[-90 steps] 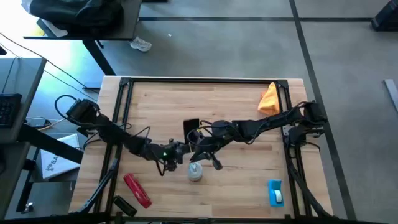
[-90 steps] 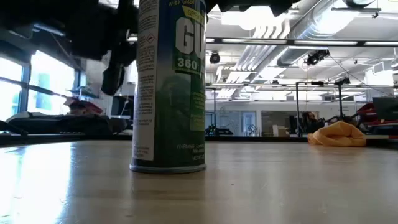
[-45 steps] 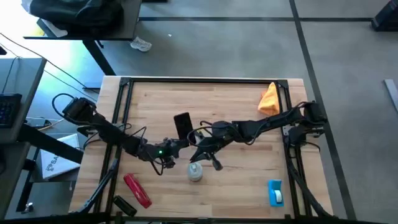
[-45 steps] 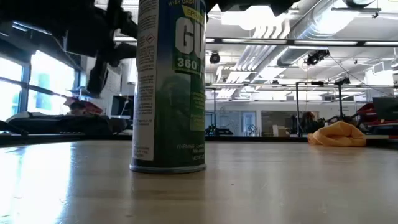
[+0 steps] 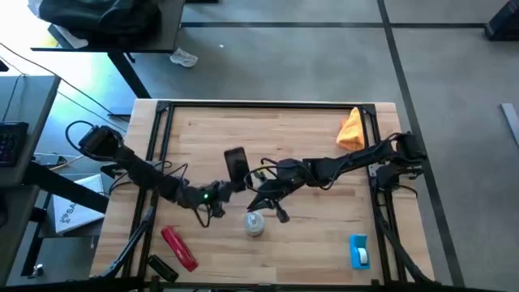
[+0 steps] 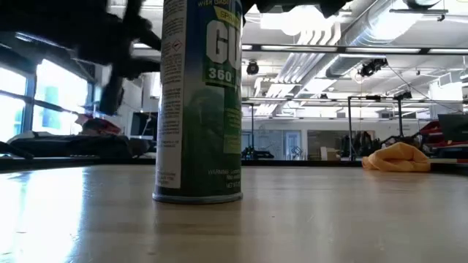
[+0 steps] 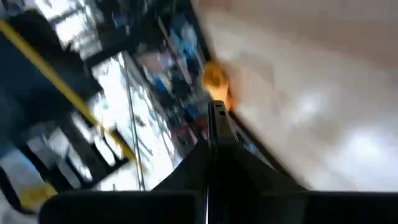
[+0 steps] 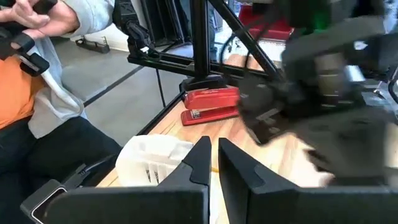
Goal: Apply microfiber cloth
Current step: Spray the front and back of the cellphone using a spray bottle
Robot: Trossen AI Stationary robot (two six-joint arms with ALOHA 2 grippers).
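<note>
The microfiber cloth [image 5: 351, 130], an orange bunch, lies on the table's far right corner; it also shows in the low view [image 6: 399, 157] and blurred in the left wrist view [image 7: 216, 79]. No gripper is near it. My left gripper [image 5: 224, 186] is at mid-table, shut on a flat black slab [image 5: 236, 165]. My right gripper [image 8: 215, 157] is shut and hovers just above a green spray can [image 6: 199, 102] with a white cap [image 8: 155, 159], which stands upright on its base near the table's front. My left gripper pinches the black slab by its near end [image 7: 216, 140] between its two fingers. The slab points away from the fingers toward the far edge, seen edge-on, and is lifted clear of the table. My right gripper's fingers stand beside the can's white cap; I cannot tell whether they touch it.
A red stapler [image 5: 180, 247] lies at the front left and a blue-and-white item [image 5: 359, 251] at the front right. A black frame [image 5: 268, 104] runs round the table. A person in orange and grey [image 8: 31, 68] sits beyond the front edge.
My left gripper has gone toward the table's left edge, away from the spray can, carrying the black slab with it; the slab stays lifted and has turned slightly. The can and the cloth have kept still.
</note>
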